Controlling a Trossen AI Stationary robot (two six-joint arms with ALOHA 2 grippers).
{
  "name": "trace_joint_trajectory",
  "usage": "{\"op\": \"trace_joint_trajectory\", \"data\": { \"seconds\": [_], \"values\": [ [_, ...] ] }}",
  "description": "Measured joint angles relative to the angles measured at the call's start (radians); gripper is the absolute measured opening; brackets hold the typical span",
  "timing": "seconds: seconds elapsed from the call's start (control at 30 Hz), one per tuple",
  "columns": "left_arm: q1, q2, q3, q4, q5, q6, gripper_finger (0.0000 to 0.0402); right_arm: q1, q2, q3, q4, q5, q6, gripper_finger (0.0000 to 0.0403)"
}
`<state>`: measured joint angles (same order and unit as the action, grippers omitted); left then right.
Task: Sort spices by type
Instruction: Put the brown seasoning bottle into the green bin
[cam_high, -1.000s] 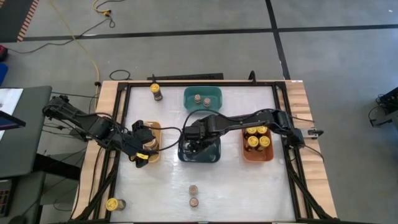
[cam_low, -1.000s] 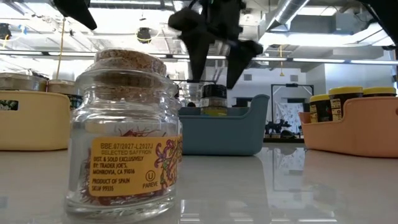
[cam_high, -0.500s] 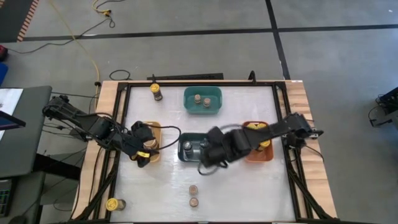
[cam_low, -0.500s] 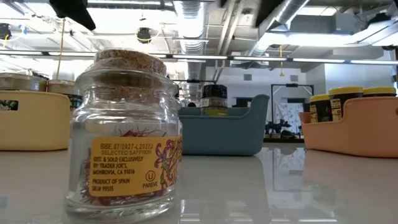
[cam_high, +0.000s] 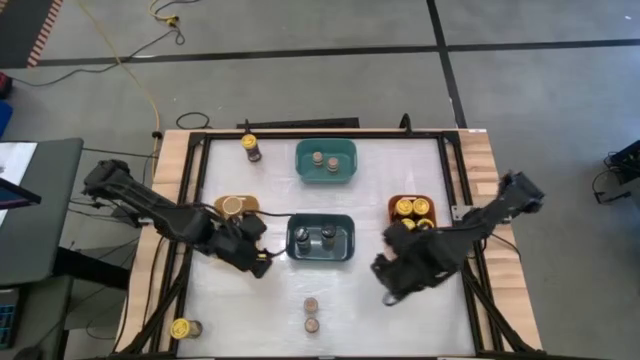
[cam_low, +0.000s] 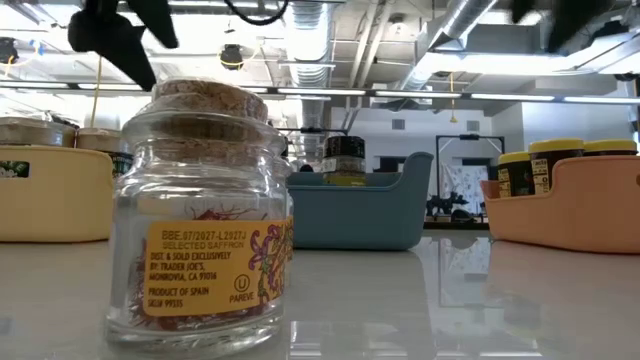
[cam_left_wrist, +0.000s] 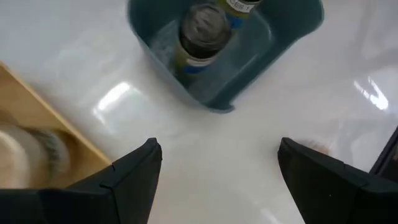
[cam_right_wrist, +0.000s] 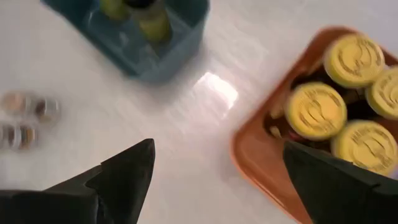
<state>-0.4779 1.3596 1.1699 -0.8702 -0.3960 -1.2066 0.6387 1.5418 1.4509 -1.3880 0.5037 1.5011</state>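
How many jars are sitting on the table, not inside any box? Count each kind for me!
Yellow-lidded jars: 2
Small cork-topped jars: 2
Total: 4

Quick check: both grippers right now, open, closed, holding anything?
Left gripper: open, empty, above bare table beside the dark-blue bin.
Right gripper: open, empty, near the orange bin.

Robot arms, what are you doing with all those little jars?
They are sorting spice jars into bins by type. Right now both pincers are open and empty: the left pincer hovers beside the dark-blue bin, the right pincer near the orange bin. Two cork-topped jars wait on the table.
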Motion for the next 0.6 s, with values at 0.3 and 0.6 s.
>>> {"op": "trace_joint_trajectory", "data": {
  "seconds": [0.3, 0.6],
  "values": [
    [-0.023, 0.343, 0.360, -0.167, 0.003, -0.300, 0.0309, 0.123, -0.265, -0.298, 0.090, 0.053, 0.026, 0.0380],
    [-0.054, 0.671, 0.763, -0.371, 0.037, -0.537, 0.0309, 0.140, -0.345, -0.348, 0.121, 0.079, -0.112, 0.0380]
  ]
}}
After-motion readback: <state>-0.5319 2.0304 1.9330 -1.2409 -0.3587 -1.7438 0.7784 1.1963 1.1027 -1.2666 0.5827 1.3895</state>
